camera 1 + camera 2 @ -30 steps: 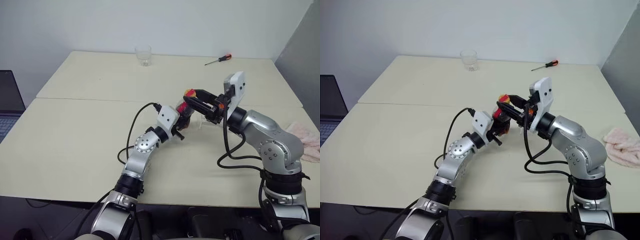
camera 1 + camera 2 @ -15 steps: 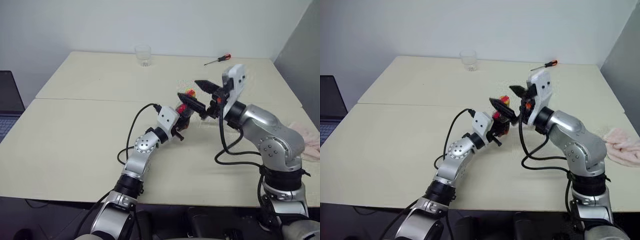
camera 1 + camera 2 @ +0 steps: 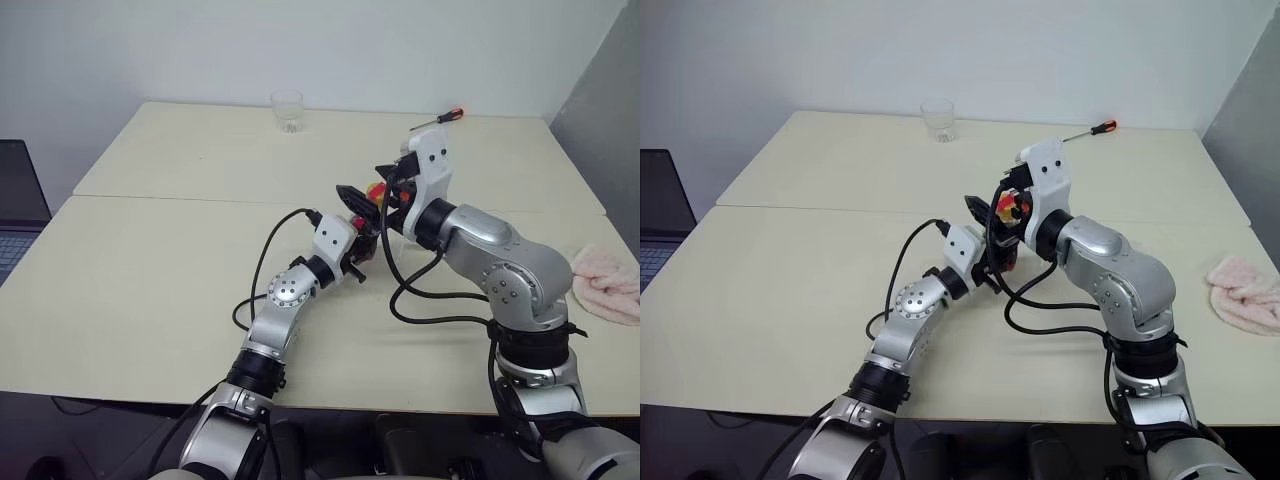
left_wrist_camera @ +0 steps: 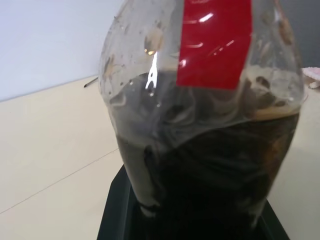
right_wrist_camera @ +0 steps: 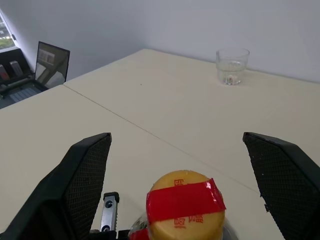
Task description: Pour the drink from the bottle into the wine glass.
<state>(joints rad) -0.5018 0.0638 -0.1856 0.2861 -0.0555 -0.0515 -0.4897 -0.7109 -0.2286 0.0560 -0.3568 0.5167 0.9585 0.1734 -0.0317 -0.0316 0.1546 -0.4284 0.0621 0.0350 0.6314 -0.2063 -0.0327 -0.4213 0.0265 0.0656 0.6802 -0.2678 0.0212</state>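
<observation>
Left gripper (image 3: 362, 247) pinching bottle (image 4: 205, 125) mid-table, right gripper (image 5: 182, 185) spread wide around its cap (image 5: 185, 202)

One bottle (image 4: 210, 135) – one tumbler (image 3: 287, 110) – one screwdriver (image 3: 437, 119) – one cloth (image 3: 606, 284)

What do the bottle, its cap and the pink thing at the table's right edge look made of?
Bottle: clear thin plastic, glossy, going by the highlights and droplets on its wall above the dark drink.
Cap: likely plastic, matte yellow-orange, with a strip of shiny red tape across it.
Pink thing: soft cloth, probably a towel, judging by its fuzzy, crumpled surface.
</observation>
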